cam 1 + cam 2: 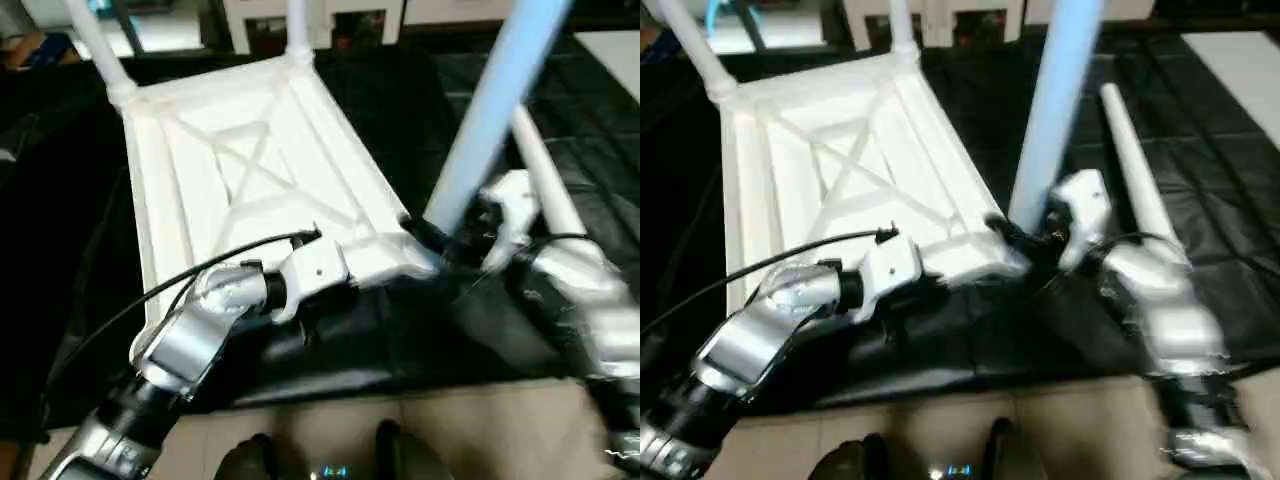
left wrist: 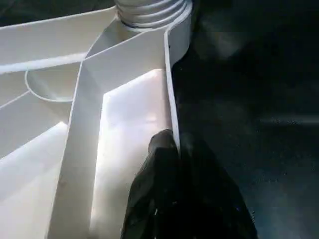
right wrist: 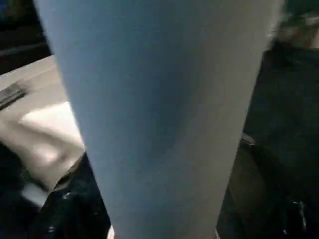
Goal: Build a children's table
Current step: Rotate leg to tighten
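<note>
Nearest us, our left gripper [image 2: 174, 164] is clamped on the near rim of the upturned table top [image 1: 250, 170], which lies on the black worktop [image 1: 560, 120]. Our right gripper [image 1: 440, 240] straddles an upright leg [image 1: 490, 110] at the near right corner socket; its grip we cannot tell. Two legs [image 1: 100, 50] stand in far sockets; another leg [image 1: 1130, 160] lies right.

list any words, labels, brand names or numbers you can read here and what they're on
None can be read.
Table top: plain white ribs, no print or moulded mark legible.
Upright leg and loose leg on the black mat: plain, no label.
Left gripper and right gripper: no legible marking on their housings.
Small blue glow at the bottom edge: too small and blurred to read.
</note>
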